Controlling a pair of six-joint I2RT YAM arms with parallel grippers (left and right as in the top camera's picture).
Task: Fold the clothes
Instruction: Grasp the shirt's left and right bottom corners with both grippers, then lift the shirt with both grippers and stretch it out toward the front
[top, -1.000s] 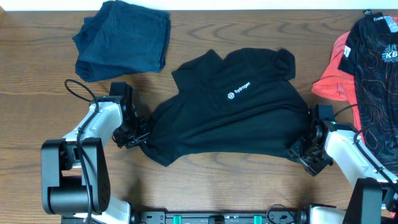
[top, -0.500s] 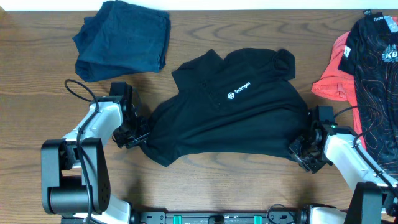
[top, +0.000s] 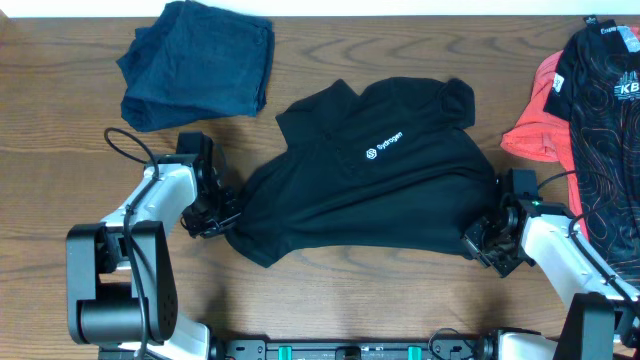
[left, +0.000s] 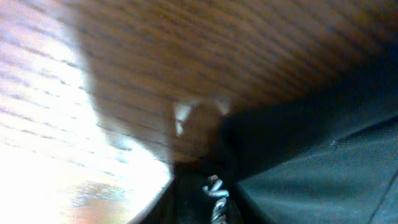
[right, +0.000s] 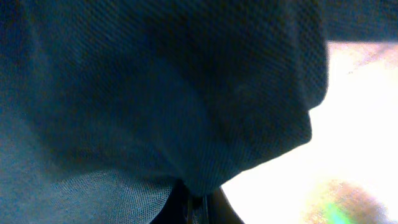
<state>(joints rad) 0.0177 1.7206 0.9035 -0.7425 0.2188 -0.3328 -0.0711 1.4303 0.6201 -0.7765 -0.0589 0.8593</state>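
On the near part of the table, the left end effector is clamped on the left edge of the black shirt. The right end effector is closed on its right edge, and the cloth bunches there. The shirt lies spread in the middle, with the white logo facing up. At the far left lies a crumpled navy garment. At the far right, a black garment with red lines lies partly over a pink garment.

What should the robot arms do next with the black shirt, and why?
Probably lift the two lower corners slightly. The right gripper is pinched shut on the black polo shirt, the left gripper sits at its opposite corner, and the shirt lies rumpled, unfolded.
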